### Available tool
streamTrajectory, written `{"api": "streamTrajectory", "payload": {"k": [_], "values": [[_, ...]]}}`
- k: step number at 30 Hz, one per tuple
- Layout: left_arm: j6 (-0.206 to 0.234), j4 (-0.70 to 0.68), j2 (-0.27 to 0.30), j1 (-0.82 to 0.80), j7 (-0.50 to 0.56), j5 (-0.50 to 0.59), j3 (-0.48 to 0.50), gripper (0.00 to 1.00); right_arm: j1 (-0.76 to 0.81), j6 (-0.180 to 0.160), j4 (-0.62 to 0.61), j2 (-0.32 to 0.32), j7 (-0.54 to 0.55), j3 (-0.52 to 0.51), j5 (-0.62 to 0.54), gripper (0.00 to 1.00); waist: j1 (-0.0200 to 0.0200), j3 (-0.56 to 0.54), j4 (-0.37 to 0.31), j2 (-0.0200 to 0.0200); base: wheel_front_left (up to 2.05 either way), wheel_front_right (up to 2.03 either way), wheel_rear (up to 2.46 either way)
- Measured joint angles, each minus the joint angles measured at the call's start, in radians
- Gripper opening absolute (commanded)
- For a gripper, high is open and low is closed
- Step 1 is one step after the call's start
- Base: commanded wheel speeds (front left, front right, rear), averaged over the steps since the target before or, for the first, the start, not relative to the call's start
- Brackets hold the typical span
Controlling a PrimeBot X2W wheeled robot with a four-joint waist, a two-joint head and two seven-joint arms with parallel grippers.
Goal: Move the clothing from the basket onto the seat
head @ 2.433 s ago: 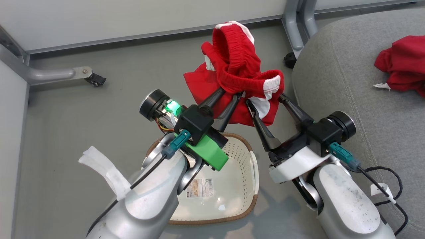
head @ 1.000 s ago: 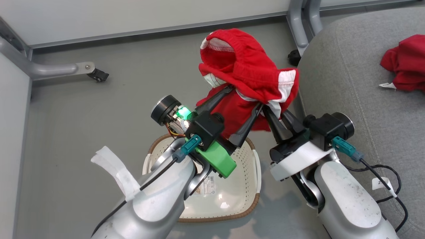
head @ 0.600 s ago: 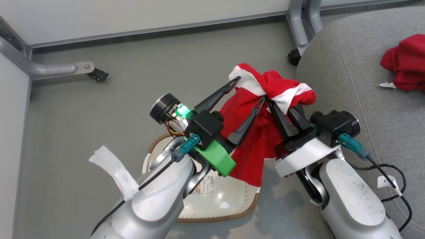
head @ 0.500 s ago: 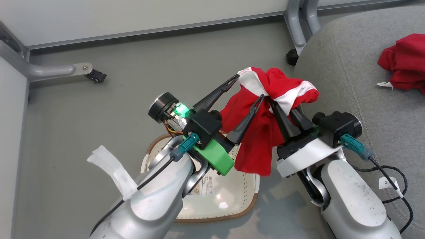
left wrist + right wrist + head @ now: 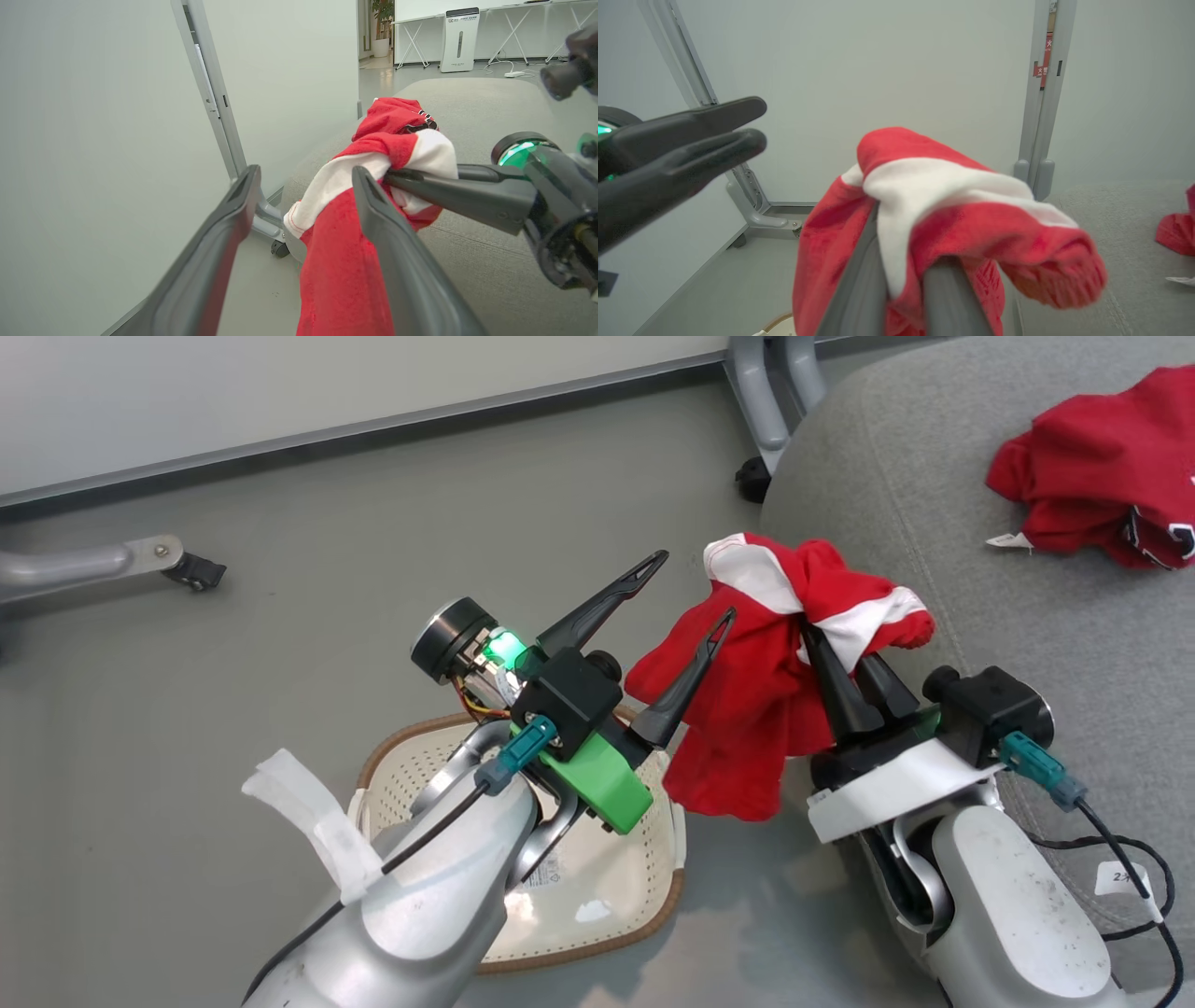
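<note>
The right gripper (image 5: 814, 644) is clamped narrowly on the striped garment (image 5: 761, 709), which is held in the air above the floor (image 5: 280, 569), just left of the seat (image 5: 934, 532) and beyond the basket (image 5: 644, 859). Its folds are draped over the fingertips and hang down. The right forearm is raised from the lower right, fingers slanted far-left. The left gripper (image 5: 695, 583) is spread wide and empty, raised over the basket, with its fingers aimed far-right beside the garment. The jersey (image 5: 1092, 467) is lying on the seat, far right.

Striped red garment (image 5: 747, 728): hangs bunched beside the grey seat (image 5: 934, 504). Red jersey (image 5: 1083, 467): lies crumpled on the seat. Cream basket (image 5: 635, 877): upright on floor (image 5: 233, 644).
</note>
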Motion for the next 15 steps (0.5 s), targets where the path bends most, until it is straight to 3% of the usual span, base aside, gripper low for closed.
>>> {"api": "streamTrajectory", "payload": {"k": [15], "values": [[0.0, 0.021, 0.021, -0.016, 0.0, 0.001, -0.033, 1.0, 0.036, 0.0, -0.038, 0.015, 0.0, -0.106, -0.01, 0.0, 0.0, 0.041, -0.16, 0.0, 0.0, 0.0, 0.0]]}}
